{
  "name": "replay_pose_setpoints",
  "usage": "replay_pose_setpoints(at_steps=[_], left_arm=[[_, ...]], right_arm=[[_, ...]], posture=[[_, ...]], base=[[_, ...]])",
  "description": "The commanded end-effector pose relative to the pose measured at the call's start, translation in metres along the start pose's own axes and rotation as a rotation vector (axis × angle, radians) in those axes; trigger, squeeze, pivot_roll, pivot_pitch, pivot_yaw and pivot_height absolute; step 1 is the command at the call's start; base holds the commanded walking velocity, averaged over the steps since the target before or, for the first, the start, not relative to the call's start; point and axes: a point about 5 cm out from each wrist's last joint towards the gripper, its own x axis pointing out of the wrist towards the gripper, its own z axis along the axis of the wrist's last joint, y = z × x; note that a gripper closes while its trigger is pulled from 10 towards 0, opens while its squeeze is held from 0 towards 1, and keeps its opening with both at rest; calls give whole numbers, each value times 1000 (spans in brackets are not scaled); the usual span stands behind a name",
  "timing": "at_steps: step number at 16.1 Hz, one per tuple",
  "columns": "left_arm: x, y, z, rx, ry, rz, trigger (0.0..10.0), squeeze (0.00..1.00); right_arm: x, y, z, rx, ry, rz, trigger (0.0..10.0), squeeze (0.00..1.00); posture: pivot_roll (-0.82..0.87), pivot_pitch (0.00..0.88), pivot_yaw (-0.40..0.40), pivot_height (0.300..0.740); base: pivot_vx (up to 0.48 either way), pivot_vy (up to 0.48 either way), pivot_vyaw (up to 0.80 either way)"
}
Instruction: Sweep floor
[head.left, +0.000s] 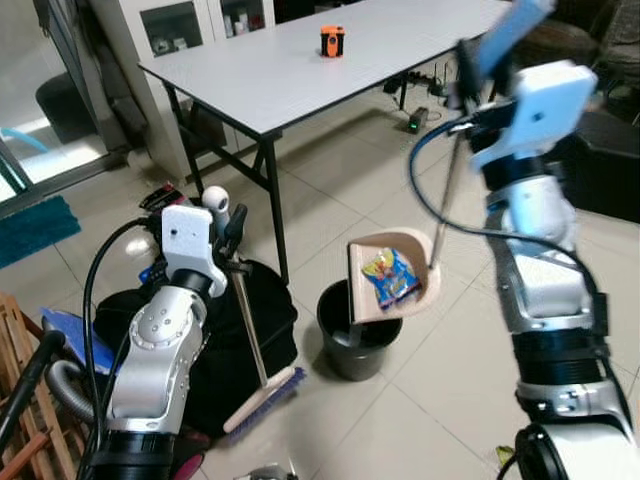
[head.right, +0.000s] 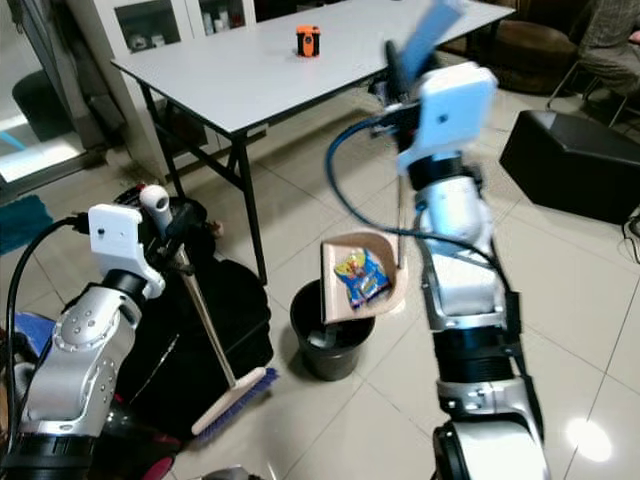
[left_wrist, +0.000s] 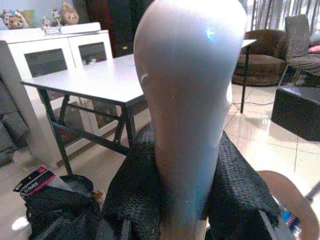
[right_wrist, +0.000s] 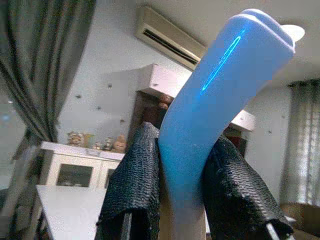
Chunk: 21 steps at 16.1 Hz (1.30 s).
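The right gripper (right_wrist: 172, 200) is clamped around the blue grip of the dustpan handle (head.left: 520, 25), raised high and off to the side of the black bin (head.left: 357, 335). The beige dustpan (head.left: 395, 275) hangs at the foot of its thin pole, tipped on edge directly above the bin's mouth, with a bright blue-and-yellow snack wrapper (head.left: 390, 278) lying against the inside of the pan. The print on the wrapper is too small to read.

The left gripper (left_wrist: 185, 200) is closed on the rounded white top of the broom handle (left_wrist: 187, 90), out on the other side of the bin from the dustpan pole. The broom (head.left: 262, 385) leans from there down to the tiles, its purple bristles resting just beside the bin against a black bag (head.left: 215, 340).

Both tools look light and stiff, plastic heads on slim poles, so I'd expect them to swing easily from the top; held that far from the pan, a small wrist turn should tilt it a good deal. The smooth grips look a little slippery, though the knitted black finger covers ought to help. The wrapper seems feather-light and may cling to the pan rather than slide, so a steeper tip would probably be needed.

Beyond the bin stands a white folding table (head.left: 300, 80) with a small orange object (head.left: 332, 41) on it. In the left wrist view, a packet (left_wrist: 36, 181) near the table legs carries lettering I can't make out.
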Motion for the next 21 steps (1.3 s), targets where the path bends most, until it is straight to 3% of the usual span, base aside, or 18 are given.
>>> replay_pose_setpoints(at_steps=[1,7,16,18,21], left_arm=[[-1,2,10,25,-34,6,10000,0],[-1,2,11,25,-34,4,10000,0],[0,1,10,26,-31,2,10000,0],[0,0,9,25,-27,-1,10000,0],[1,-4,3,18,2,-18,10000,0]], right_arm=[[4,11,10,-29,-82,57,10000,0],[-17,57,-1,-115,-124,268,10000,0],[-27,74,-8,-201,-141,380,10000,0],[-24,66,-10,-273,-127,356,10000,0],[-10,8,-6,-306,15,32,10000,0]], posture=[[14,0,52,740],[17,0,51,740],[16,0,51,740],[9,0,53,740],[-5,0,52,740]], base=[[0,0,0],[0,0,0],[0,0,0],[0,0,0],[0,0,0]])
